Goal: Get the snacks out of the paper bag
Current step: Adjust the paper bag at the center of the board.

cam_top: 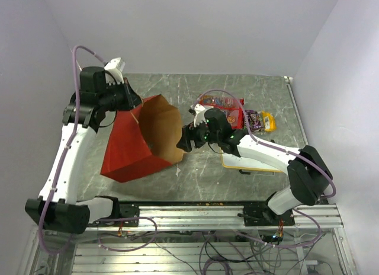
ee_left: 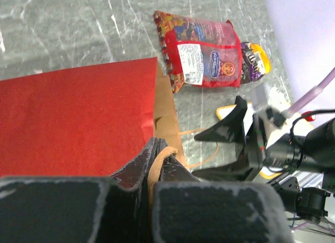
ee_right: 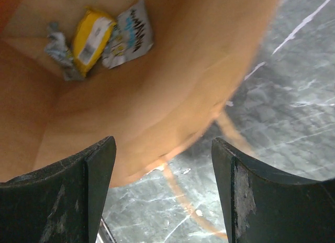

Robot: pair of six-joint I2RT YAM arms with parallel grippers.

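**Ana:** Where was the paper bag point(cam_top: 133, 150)?

**Ben:** On its side on the grey table point(cam_top: 177, 88), red outside up. Its open mouth was turned toward the right arm, with the brown inside showing.

**Ana:** And the left gripper point(ee_left: 157, 148)?

**Ben:** It was at the upper rim of the mouth, with the fingers pressed tight together. A thin twisted handle loop of the bag was pinched between them.

**Ana:** The right gripper point(ee_right: 162, 148)?

**Ben:** It sat just in front of the mouth, pointing in. The fingers stood wide apart and held nothing. The bag's lower rim and its other handle loop point(ee_right: 180, 193) lay past the fingertips.

**Ana:** What was in the bag?

**Ben:** Three packets lay close together deep at the bottom: a yellow packet point(ee_right: 91, 39), a pale blue-white packet point(ee_right: 131, 36) beside it, and a crumpled silvery packet point(ee_right: 57, 54) on its other side.

**Ana:** And outside it?

**Ben:** A large flat red packet point(ee_left: 201, 57) with a white label lay on the table beyond the right gripper. A dark purple packet point(cam_top: 253, 120) was just beside it, with a second yellow packet point(cam_top: 268, 122) touching that one. All three were apart from the bag.

**Ana:** Anything else?

**Ben:** A white board with a wood frame point(cam_top: 251, 166) lay flat under the right arm.
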